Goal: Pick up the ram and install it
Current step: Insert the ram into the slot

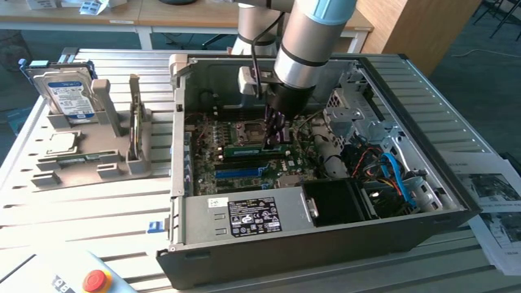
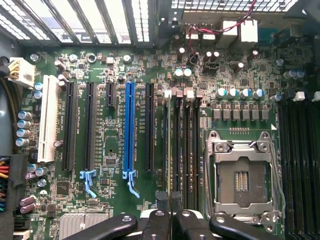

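At the exterior view's left, a grey moulded parts tray (image 1: 82,168) is seen on the slatted metal table (image 1: 97,207). It carries a silver-and-blue hard drive (image 1: 69,94) and a square silver processor chip (image 1: 61,142), well apart from the work. Next is the open black-and-grey computer case (image 1: 175,122), whose raised steel wall stands between the tray and the motherboard. Inside, a long blue expansion slot (image 2: 129,130) lies near a bank of black memory slots.

Over that bank the black two-fingered gripper (image 1: 277,139) (image 2: 170,222) is held upright, its fingers closed on the top edge of the ram (image 1: 248,148) (image 2: 171,150), a long, narrow, flat green circuit-board stick. The ram is stood on edge along one memory slot. Whether it is fully seated cannot be told.

The ram is judged light and stiff, yet thin and fragile. It is best gripped mid-length across its flat faces, with the contact edge left untouched. Any twist or tilt is likely to be punished by the narrow slot and its end latches.

On the far side, the silver-framed processor socket (image 2: 242,177) lies just beside the bank, so sideways room is slight. To the right, the perforated steel drive cage (image 1: 358,119) and a blue cable (image 1: 399,177) crowd that side of the case. Open room is judged to lie only straight above.
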`<state>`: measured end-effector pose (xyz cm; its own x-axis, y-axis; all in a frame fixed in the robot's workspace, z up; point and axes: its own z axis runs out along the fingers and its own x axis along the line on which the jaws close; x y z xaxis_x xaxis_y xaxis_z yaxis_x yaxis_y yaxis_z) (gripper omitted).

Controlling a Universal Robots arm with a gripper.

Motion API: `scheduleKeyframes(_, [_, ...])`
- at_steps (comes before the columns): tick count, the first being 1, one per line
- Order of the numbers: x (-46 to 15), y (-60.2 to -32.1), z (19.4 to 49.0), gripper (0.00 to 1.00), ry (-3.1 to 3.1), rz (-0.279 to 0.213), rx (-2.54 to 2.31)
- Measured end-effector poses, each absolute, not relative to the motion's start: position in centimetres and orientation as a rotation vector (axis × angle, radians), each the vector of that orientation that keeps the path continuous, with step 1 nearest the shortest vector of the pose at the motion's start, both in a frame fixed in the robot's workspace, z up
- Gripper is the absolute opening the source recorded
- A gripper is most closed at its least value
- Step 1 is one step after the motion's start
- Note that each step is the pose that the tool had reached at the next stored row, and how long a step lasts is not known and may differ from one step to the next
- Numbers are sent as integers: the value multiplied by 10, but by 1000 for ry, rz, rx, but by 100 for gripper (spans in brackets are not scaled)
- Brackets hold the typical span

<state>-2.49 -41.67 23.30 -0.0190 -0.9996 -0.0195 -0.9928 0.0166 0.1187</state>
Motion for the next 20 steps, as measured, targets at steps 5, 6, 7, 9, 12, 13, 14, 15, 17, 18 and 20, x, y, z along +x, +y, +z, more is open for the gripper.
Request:
scheduleKeyframes(5, [-25,-417,233,12,-2188,-153,2149])
scheduleKeyframes(6, [-25,-417,233,12,-2188,-153,2149])
scheduleKeyframes(7, [-25,-417,233,12,-2188,-153,2149])
scheduleKeyframes(9, [-24,-417,233,12,-2188,-153,2149])
scheduleKeyframes(12, [-23,-417,233,12,-2188,-153,2149])
scheduleKeyframes(13, [-23,-417,233,12,-2188,-153,2149])
scheduleKeyframes(14, [-23,-417,233,12,-2188,-153,2149])
scheduleKeyframes(15, [-23,-417,233,12,-2188,-153,2149])
scheduleKeyframes(17, [-23,-417,233,12,-2188,-153,2149])
scheduleKeyframes(18, [-23,-417,232,12,-2188,-153,2149])
scheduleKeyframes(20, [-23,-417,232,12,-2188,-153,2150])
